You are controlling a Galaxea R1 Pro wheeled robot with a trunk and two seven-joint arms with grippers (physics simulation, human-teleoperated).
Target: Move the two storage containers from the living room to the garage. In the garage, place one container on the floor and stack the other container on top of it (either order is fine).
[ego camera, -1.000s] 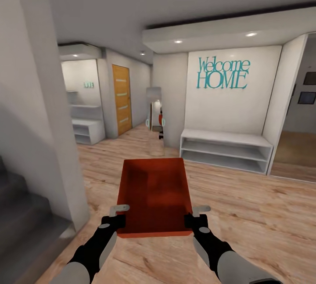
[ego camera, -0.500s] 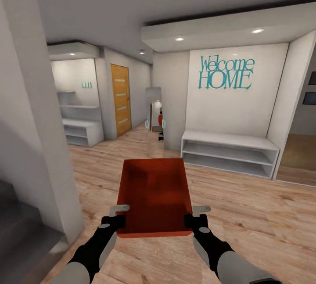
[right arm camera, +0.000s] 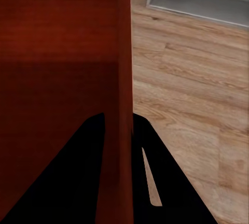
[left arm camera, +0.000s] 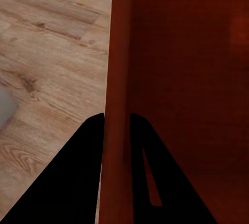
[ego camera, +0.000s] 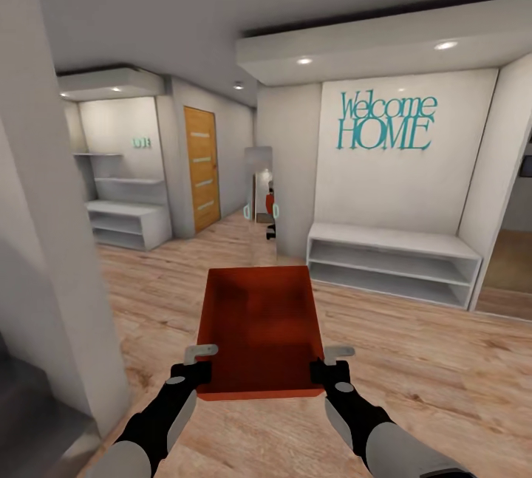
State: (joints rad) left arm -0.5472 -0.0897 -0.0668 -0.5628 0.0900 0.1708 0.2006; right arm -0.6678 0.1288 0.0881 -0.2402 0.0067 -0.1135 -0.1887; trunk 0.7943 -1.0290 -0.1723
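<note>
Orange-red container (ego camera: 258, 326) carried over hallway wood floor (ego camera: 414, 360); left gripper (ego camera: 198, 363) and right gripper (ego camera: 329, 364) each clamped on side wall. Thin-wall pinches risked slipping; pillar (ego camera: 52, 256) close at left, collision risk.

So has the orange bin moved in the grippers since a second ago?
No. The storage container sits the same between the left gripper and right gripper. The white shelf bench slid rightward, so the camera moved.
</note>
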